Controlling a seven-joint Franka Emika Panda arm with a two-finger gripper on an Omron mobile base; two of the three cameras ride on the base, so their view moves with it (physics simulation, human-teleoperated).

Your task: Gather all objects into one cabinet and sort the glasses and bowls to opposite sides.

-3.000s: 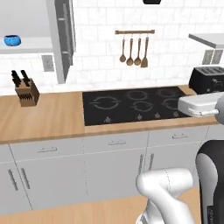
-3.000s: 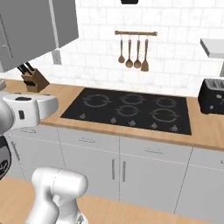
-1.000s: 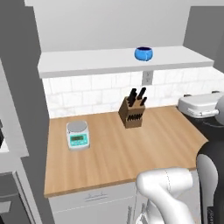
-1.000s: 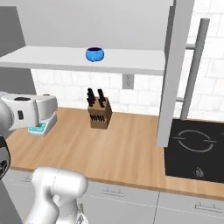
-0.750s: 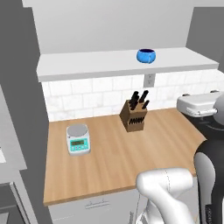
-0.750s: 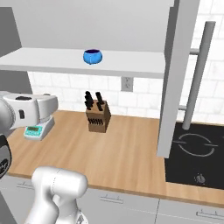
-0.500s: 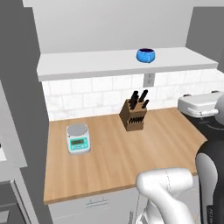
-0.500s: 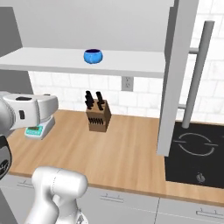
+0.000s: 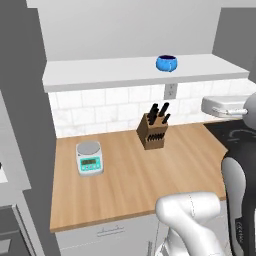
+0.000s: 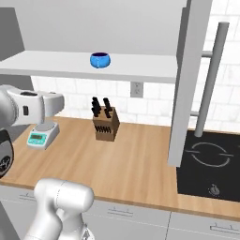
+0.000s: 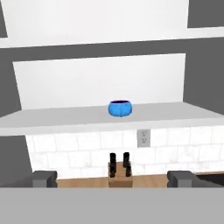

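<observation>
The squat blue cup [image 9: 167, 63] [image 10: 100, 60] [image 11: 120, 108] stands alone on the white shelf board [image 9: 100, 73] [image 10: 51, 63] of the open grey wall cabinet. The cabinet's door [image 10: 183, 79] hangs open at the right, with its long grey bar handle [image 10: 211, 79] showing. My gripper [image 11: 112, 179] is open, fingers [image 11: 43, 178] spread wide and holding nothing. It faces the cup from a distance, a little above shelf height. The red mugs and the wooden bowl are out of view.
On the wooden counter [image 9: 130, 185] under the shelf stand a knife block [image 9: 154, 131] [image 10: 105, 124] [image 11: 120, 171] and a small kitchen scale [image 9: 89, 158] [image 10: 42, 134]. A black cooktop [image 10: 211, 164] lies to the right. A grey tall unit [image 9: 20, 125] borders the counter on the left.
The base has driven left along the counter, from the cooktop to the open cabinet, so the whole scene shifted. Over the last half second the views barely change. The cup has not moved.
</observation>
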